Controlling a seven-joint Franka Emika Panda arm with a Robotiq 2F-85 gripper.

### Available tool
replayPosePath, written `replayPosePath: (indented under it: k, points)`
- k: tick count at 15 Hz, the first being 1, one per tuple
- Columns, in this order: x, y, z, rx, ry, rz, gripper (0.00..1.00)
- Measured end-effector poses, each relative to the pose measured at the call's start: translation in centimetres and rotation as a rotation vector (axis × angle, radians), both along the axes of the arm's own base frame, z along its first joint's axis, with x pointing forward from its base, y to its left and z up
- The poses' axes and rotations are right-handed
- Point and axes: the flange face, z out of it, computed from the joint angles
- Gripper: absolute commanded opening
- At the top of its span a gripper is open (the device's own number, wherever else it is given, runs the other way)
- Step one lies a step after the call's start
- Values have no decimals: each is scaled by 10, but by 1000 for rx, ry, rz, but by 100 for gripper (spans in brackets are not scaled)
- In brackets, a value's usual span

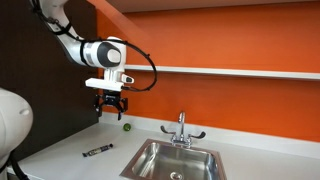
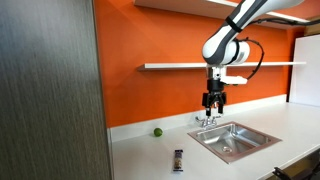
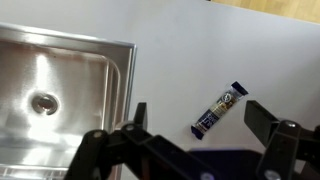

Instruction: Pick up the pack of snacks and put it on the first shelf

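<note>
1. A stainless steel sink is set into the white countertop. The wrist view shows a round drain in the basin floor.
2. A chrome faucet stands at the sink's far edge, before the orange wall.
3. A small green ball lies on the countertop left of the sink, near the wall, in both exterior views.
4. A grey wood-grain panel, perhaps a cabinet side, fills the near left.

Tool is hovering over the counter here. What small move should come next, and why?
Probably lower the tool toward the pack of snacks, with a slight wrist turn. The tool hangs open and empty well above the counter, and the wrist view shows the pack lying diagonally on the counter, framed between its fingers, beside the sink.
</note>
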Motion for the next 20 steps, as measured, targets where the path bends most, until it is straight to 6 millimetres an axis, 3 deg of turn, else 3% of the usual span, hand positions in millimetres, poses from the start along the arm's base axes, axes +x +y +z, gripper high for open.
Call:
replayPosePath:
  k: [7,13,20]
  points:
    - [48,16,-63,-20,-3,-62,100]
    - [68,38,-109,-34,12,-121,100]
    - [94,63,-147,-56,6,-168,100]
